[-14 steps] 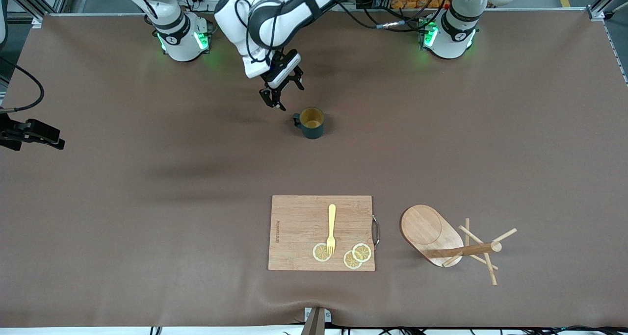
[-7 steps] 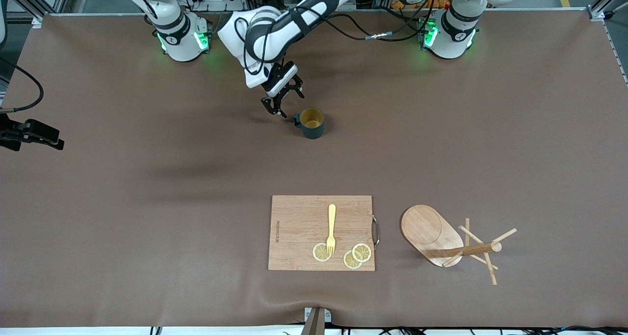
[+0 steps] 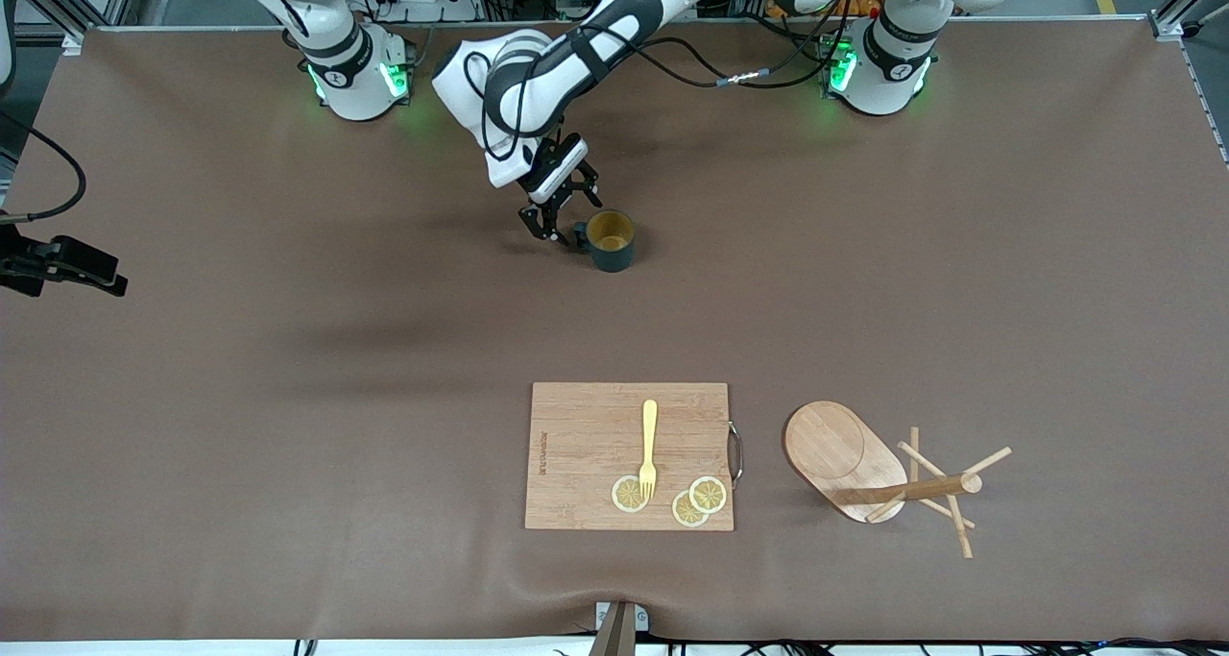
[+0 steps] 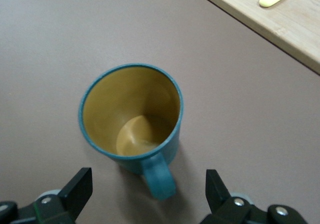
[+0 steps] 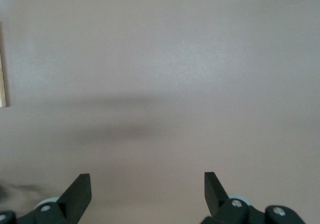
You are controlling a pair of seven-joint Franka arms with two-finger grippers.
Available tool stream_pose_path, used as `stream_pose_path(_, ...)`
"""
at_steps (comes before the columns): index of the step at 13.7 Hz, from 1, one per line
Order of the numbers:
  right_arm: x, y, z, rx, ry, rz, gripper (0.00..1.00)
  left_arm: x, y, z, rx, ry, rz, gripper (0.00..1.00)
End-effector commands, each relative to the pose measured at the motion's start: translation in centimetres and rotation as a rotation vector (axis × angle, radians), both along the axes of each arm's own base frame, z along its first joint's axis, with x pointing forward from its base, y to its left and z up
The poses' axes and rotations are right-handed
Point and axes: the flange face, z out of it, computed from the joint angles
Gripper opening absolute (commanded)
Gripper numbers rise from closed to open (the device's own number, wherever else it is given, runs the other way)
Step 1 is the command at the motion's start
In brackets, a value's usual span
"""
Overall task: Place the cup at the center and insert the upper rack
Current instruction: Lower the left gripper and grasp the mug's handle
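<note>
The cup (image 3: 611, 240) stands upright on the bench (image 3: 288, 368), mouth up, in the part of the bench toward the robots' bases and farther from the front camera than the cutting board (image 3: 629, 455). Its loop handle (image 4: 159, 181) is turned toward the right arm's end of the bench, straight at the left gripper (image 3: 560, 218).

That gripper is low, just beside the handle. In the left wrist view its fingers (image 4: 75, 190) are spread wide with nothing held, and the handle lies between them.

The step in hand is judged to be the grasp of the cup by its handle. It would be done well if the fingers were brought a little farther in so that the loop sits fully between them, then closed squarely on the handle's flat sides, so that the cup is neither pushed away nor tipped.

The upper rack (image 3: 888, 475) lies on its side near the front edge, beside the cutting board toward the left arm's end. Its post runs roughly along the bench's length, free end toward the left arm's end, oval base toward the board.

A yellow fork (image 3: 649, 448) and lemon slices (image 3: 691, 502) rest on the board.

The right gripper (image 5: 147, 196), partly in the front view, waits over bare bench, fingers wide apart and empty.
</note>
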Motion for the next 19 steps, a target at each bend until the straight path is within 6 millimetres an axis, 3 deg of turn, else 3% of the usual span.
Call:
stream_pose_path(1, -0.1, -0.3, 0.6, 0.006, -0.011, -0.017, 1.0, 0.2, -0.5, -0.6, -0.015, -0.049, 0.012, 1.0)
stream_pose_path(4, 0.1, 0.1, 0.7, 0.006, -0.014, -0.017, 1.0, 0.1, -0.6, -0.9, -0.036, -0.066, 0.043, 0.97)
stream_pose_path(6, 0.2, 0.0, 0.6, 0.006, -0.016, -0.02, 1.0, 0.1, -0.6, -1.0, -0.04, -0.069, 0.046, 0.85)
stream_pose_path(14, 0.3, -0.2, 1.2, 0.006, -0.033, -0.025, 1.0, -0.3, -0.8, -0.8, -0.046, -0.05, 0.043, 0.01)
stream_pose_path(17, 0.3, -0.3, 1.2, 0.006, -0.033, -0.026, 1.0, -0.1, -1.0, 0.6, -0.062, -0.038, 0.031, 0.0)
stream_pose_path(19, 0.4, -0.3, 1.3, 0.006, -0.041, -0.026, 1.0, 0.4, -1.2, 3.0, -0.099, -0.013, 0.032, 0.0)
